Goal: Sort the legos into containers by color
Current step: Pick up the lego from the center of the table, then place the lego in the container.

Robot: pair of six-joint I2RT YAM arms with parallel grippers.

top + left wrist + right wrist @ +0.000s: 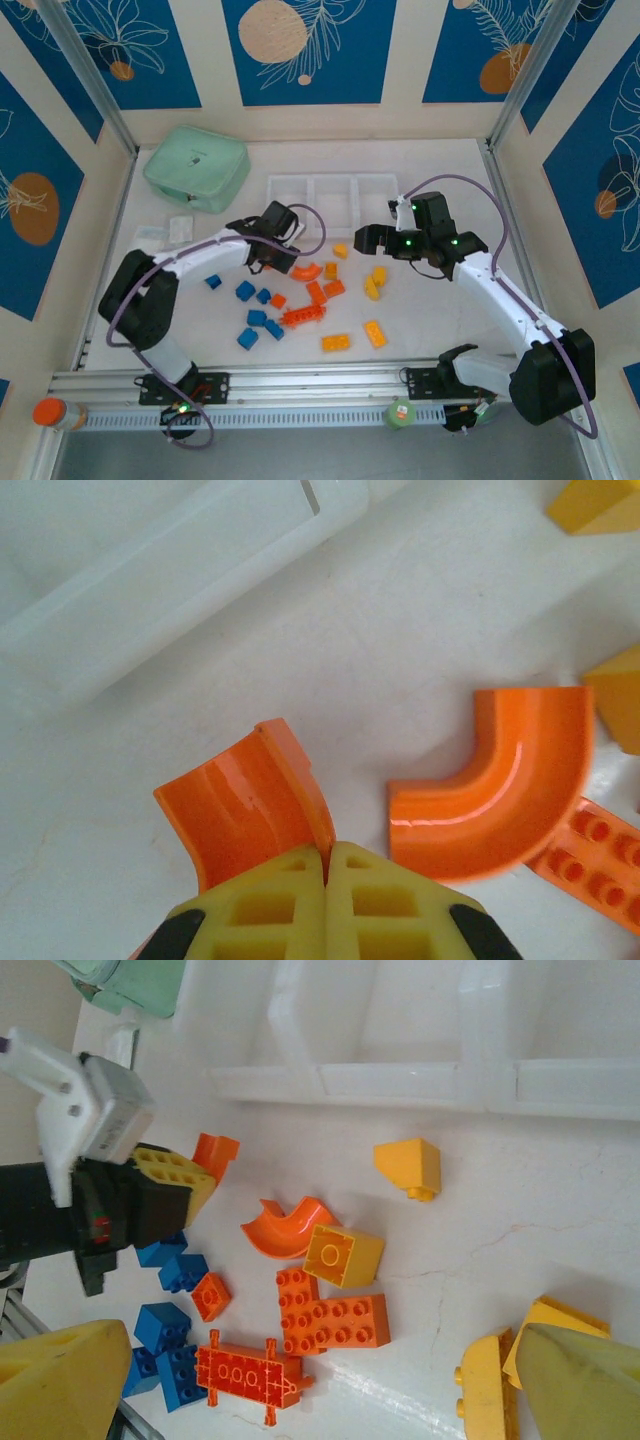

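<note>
The left end effector (pixel 327 862) has its yellow pads pressed together on the edge of a curved orange brick (pixel 245 815), pinching it just near of the containers (pixel 330 178). Whether that brick is clear of the worktop (pixel 440 320) I cannot tell. A second curved orange brick (pixel 505 795) lies just to its right, apart from it.

The right end effector (pixel 372 240) hangs spread wide and holds nothing. It is above the right side of the pile, close to a yellow-orange wedge brick (pixel 410 1167).

The other legos lie scattered near of the containers: blue bricks (pixel 255 310) to the left, orange plates (pixel 302 316) in the middle and yellow-orange bricks (pixel 375 285) to the right. The three joined bins sit at the far middle of the worktop. A mint green case (pixel 195 167) rests at the far left, with small clear bags (pixel 170 228) near of it.
</note>
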